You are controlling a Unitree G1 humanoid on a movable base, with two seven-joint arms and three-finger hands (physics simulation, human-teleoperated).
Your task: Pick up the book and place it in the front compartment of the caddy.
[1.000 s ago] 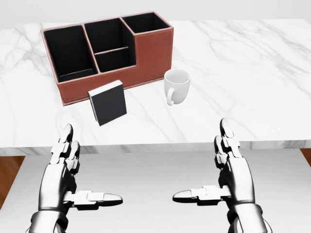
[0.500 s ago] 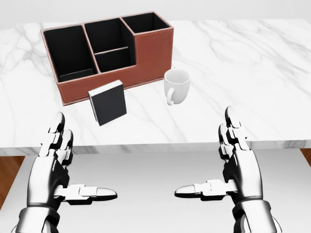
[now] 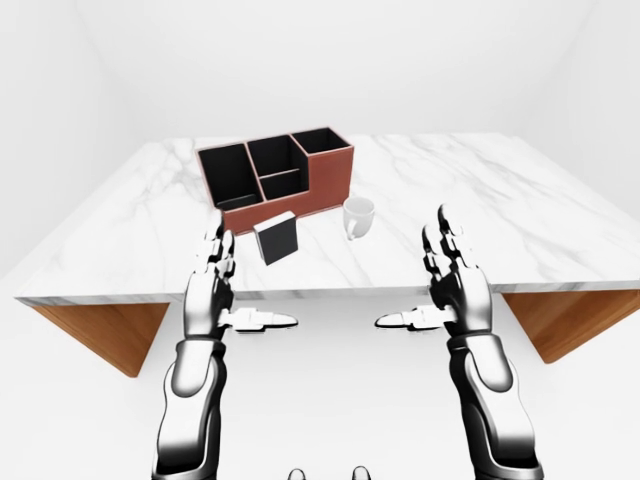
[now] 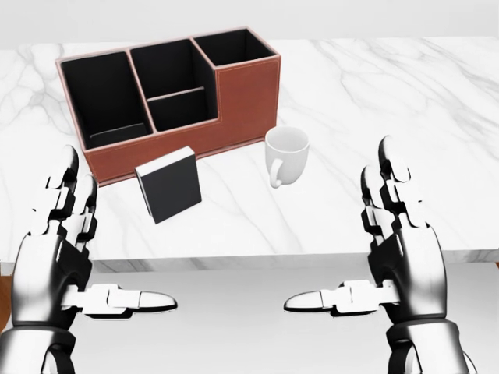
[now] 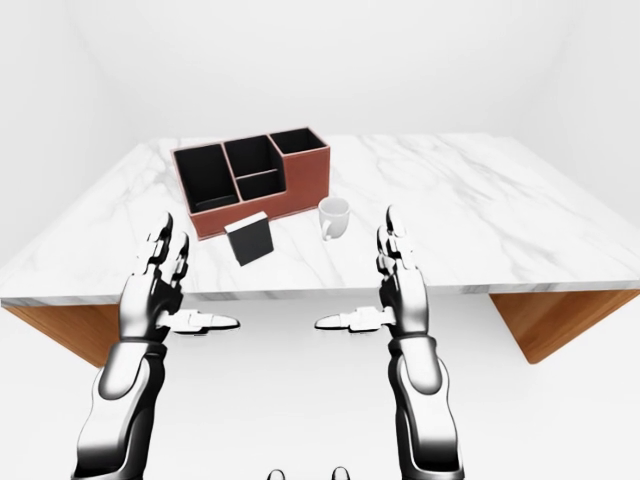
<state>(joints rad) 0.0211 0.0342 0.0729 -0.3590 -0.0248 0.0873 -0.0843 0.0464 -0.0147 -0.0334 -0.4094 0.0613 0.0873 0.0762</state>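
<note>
A black book (image 4: pixel 169 185) with white page edges stands tilted on the marble table (image 4: pixel 405 101), just below the reddish-brown caddy (image 4: pixel 245 101) in the head view. The caddy has several black compartments with open tops. My left hand (image 4: pixel 113 238) hovers open at the table's near edge, below and left of the book. My right hand (image 4: pixel 339 230) is open too, below and right of the mug. Both palms face inward with the thumbs pointing at each other, and neither hand touches anything.
A white mug (image 4: pixel 285 156) stands right of the book, close to the caddy's right corner. The table's near edge (image 4: pixel 249 257) runs between my hands and the objects. Wooden table sides (image 3: pixel 100 330) show under the marble top.
Both hands have risen and spread a little wider, still open. The whole picture has shifted slightly down and grown, so the camera has moved nearer the table.
</note>
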